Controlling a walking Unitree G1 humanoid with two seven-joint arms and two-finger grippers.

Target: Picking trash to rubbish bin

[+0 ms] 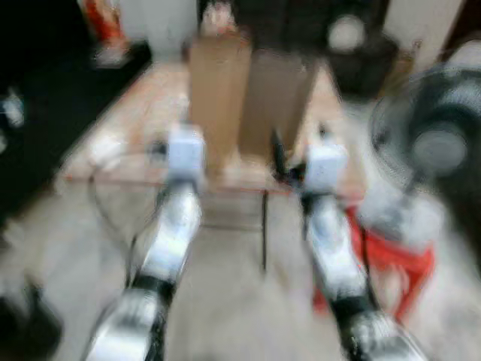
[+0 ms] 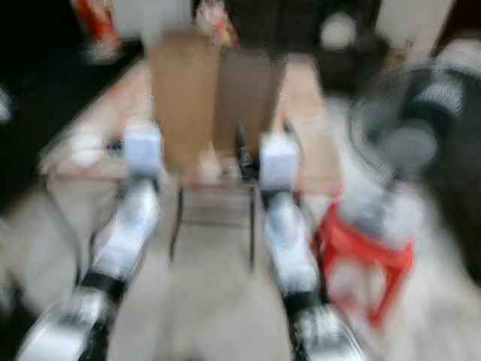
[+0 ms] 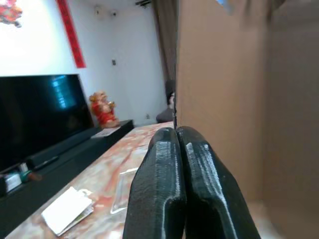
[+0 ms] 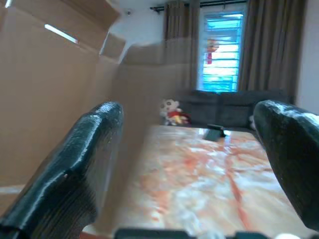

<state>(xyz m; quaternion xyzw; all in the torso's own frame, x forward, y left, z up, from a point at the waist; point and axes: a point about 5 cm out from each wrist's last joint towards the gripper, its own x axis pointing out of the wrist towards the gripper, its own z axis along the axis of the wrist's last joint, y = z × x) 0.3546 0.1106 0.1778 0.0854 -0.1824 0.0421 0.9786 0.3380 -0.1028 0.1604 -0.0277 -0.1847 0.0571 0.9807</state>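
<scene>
1. Two arms reach forward in the blurred left eye view, toward a marble surface (image 1: 120, 154) with one tall cardboard box in front of it. The left gripper (image 1: 185, 150) and right gripper (image 1: 325, 164) sit near its front edge. A fan (image 1: 432, 143) and a red stool (image 1: 391, 259) stand close on the right. With this much blur, a step forward could knock the stool or fan, or drive an arm into the front edge.

2. The right eye view gives the same layout, equally smeared. A small pale thing (image 2: 84, 150) lies toward the surface's left edge. It may be trash, but I cannot tell. No bin can be made out, so the robot might pick the wrong item or have nowhere to drop it.

3. In the left wrist view the fingers (image 3: 164, 189) are pressed together and hold the edge of the cardboard box. A white packet (image 3: 67, 211) lies on the surface beside a clear flat piece (image 3: 124, 189), with a box wall close alongside. Closed like this, they would push the packet away instead of gripping it.

4. In the right wrist view the fingers (image 4: 75, 174) are spread wide and empty, hard against the box. Swinging could tip the box.
</scene>
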